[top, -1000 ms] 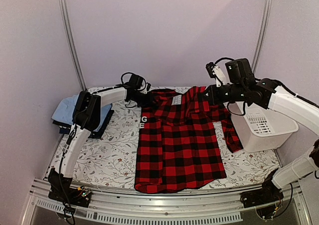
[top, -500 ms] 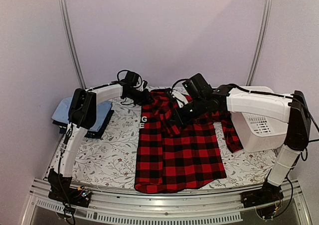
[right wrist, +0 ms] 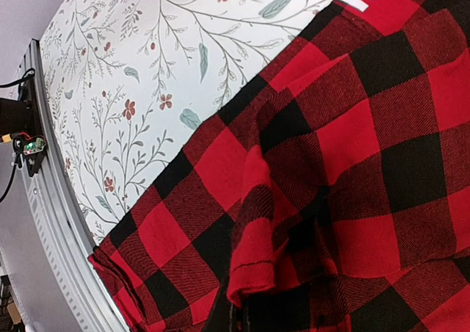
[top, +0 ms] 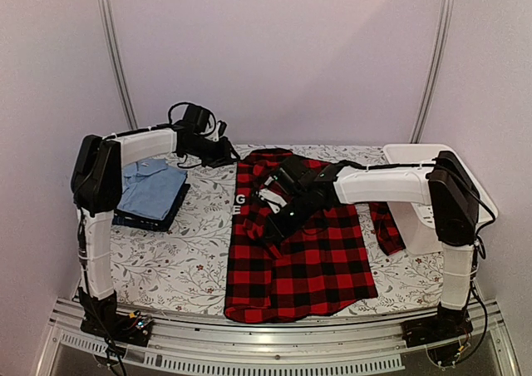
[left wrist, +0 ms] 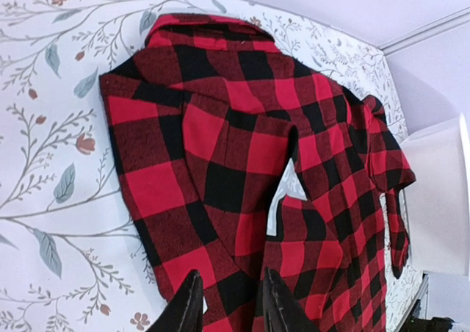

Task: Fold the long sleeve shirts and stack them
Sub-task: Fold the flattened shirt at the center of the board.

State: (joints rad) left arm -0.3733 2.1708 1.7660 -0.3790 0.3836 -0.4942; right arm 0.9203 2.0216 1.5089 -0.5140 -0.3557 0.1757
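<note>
Checked shirt lies flat on the tabletop, one pincer on it

The red-and-black checked shirt [top: 307,259] is spread out in the middle of the flowery tabletop [top: 166,259], collar at the far side. The right pincer [top: 276,225] reaches across it and seems to be closed tight on a fold of the cloth near the shirt's left edge, though the cloth hides most of its fingers. The left pincer [left wrist: 231,294] hangs over the collar end with its fingers apart, holding nothing. At the far left, the light blue shirt [top: 151,189] sits folded on top of the dark navy garment [top: 141,220]. A white basket [top: 418,230] stands at the right.
</note>
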